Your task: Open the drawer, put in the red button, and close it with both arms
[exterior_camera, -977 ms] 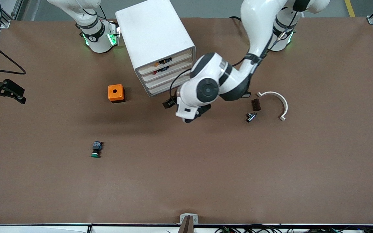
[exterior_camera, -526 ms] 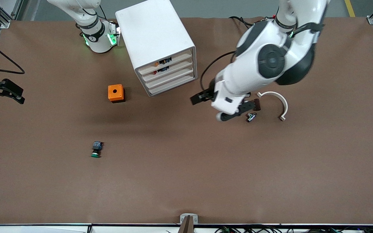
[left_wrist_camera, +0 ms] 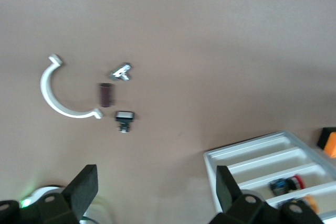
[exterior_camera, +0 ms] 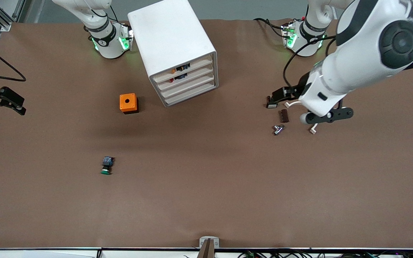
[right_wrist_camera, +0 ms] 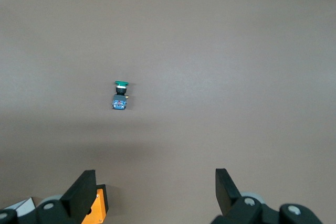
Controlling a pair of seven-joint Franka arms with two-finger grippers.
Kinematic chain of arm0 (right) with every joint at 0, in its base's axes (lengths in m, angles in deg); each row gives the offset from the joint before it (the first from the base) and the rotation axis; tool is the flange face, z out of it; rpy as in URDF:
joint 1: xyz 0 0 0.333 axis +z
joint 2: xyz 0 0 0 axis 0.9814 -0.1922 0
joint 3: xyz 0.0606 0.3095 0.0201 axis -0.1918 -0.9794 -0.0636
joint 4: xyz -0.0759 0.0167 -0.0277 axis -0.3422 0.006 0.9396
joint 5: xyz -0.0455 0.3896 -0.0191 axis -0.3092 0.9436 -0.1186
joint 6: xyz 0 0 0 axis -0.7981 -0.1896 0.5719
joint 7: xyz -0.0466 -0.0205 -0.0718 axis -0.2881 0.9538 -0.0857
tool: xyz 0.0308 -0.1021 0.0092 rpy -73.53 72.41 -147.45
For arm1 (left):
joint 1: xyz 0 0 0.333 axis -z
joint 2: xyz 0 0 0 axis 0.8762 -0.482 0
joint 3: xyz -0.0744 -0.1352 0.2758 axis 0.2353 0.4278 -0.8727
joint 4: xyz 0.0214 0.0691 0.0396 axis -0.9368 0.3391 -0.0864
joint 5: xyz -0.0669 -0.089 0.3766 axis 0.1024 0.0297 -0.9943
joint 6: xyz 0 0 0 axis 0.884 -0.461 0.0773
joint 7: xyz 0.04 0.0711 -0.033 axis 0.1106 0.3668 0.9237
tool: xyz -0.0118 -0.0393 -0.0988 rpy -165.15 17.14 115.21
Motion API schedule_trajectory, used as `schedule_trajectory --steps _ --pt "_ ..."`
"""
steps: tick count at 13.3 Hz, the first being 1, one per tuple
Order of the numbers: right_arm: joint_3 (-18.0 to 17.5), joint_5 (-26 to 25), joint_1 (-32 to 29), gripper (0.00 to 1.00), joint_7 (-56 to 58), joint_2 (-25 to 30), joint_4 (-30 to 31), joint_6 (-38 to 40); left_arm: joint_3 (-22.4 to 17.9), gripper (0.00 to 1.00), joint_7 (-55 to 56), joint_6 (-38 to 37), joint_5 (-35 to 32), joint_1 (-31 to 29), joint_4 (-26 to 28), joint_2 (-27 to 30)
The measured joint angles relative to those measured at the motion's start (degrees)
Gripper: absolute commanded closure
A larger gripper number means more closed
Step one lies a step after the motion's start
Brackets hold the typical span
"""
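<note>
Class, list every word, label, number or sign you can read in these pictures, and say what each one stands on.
None can be read.
A small round dark mark on the right arm's base collar: too small to read.
The white cabinet, orange box, green button and small parts near the left end effector: no text visible.

Glossy white arms (exterior_camera: 357,68), black joints

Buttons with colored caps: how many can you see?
2. A green button lies on the table nearer the front camera than the orange box. A red button sits inside the cabinet's second drawer. Others may be hidden.
</note>
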State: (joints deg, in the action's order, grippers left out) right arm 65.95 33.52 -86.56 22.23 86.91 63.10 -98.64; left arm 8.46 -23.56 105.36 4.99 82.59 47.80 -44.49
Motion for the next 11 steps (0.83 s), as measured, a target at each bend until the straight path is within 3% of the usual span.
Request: schedule_trajectory --steps 6,11 --pt "0.02 0.00 0.00 0.00 0.00 0.00 -0.16 0.00 -0.13 0.01 -20.71 -1.22 -3.87 -13.75 12.72 13.89" --pt "0.06 0.00 0.00 0.00 0.00 0.00 -0.17 0.14 -0.03 0.00 -24.74 7.58 -7.19 -16.22 23.70 18.88"
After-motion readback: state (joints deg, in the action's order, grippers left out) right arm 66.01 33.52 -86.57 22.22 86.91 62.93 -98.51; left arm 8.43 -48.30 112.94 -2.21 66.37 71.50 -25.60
